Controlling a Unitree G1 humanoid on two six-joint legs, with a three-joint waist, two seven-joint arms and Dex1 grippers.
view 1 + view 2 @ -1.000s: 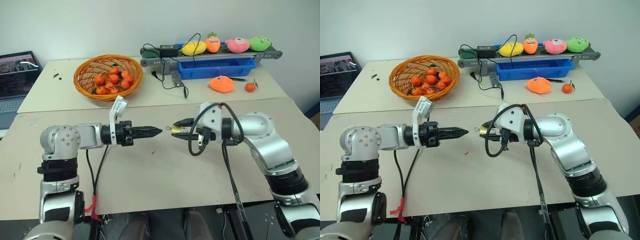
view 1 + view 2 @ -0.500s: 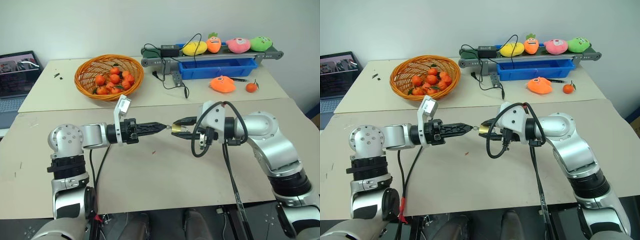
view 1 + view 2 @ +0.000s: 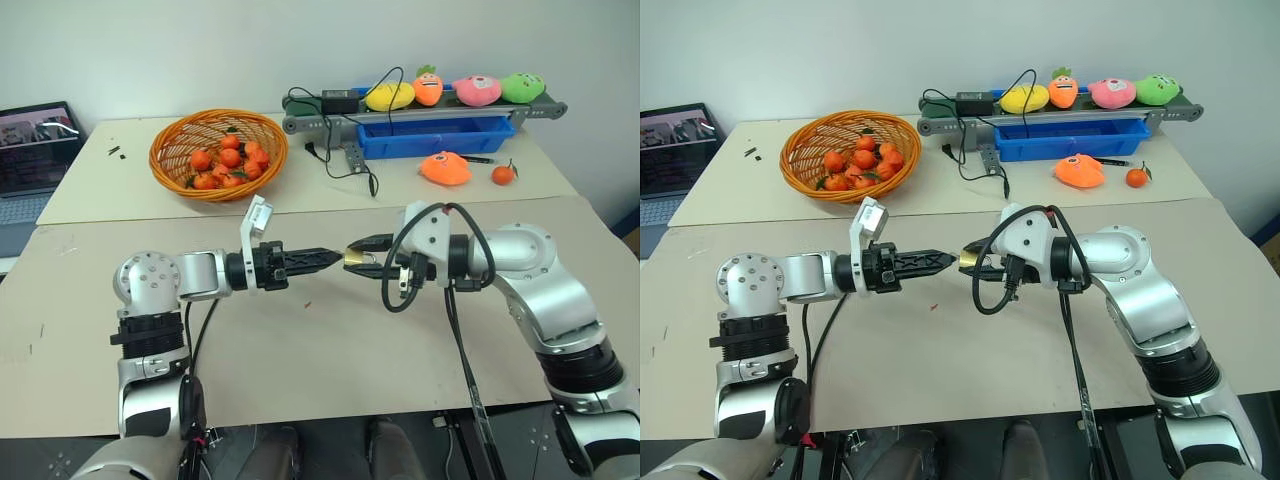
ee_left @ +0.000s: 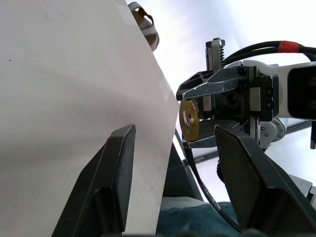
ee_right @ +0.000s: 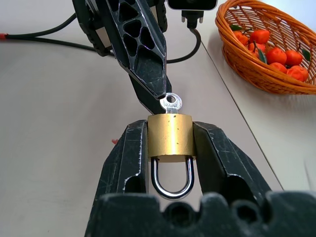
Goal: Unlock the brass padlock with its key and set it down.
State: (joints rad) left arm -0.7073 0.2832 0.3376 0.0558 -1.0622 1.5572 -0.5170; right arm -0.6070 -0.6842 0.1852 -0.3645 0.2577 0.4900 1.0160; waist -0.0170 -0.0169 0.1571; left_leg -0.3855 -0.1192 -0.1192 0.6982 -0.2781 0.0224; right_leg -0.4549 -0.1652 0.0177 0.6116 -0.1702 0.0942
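Since the earlier frames, the left gripper [image 3: 335, 258] has advanced toward the right gripper [image 3: 362, 256], closing the gap until its tip is at the key [image 5: 171, 103]. The right arm has held its place.

The right gripper presents the brass padlock [image 5: 170, 137] above the cardboard-covered table [image 3: 330, 350], well apart from the orange basket of tangerines [image 3: 217, 152] at 10 o'clock. Its jaws are closed on the two flat sides of the padlock body. The silver shackle [image 5: 171, 177] points back into the palm and still looks closed. The keyway faces outward toward the left arm. This orientation judged deliberate: it leaves the key head exposed for the opposing hand.

The key is seated in the keyway, its round head projecting.

The left gripper's jaws stand partly open, as the left wrist view shows, with the padlock's round base [image 4: 188, 120] framed between the fingers [image 4: 116, 163]. One finger tip lies at or just beside the key head; a firm pinch is not established.
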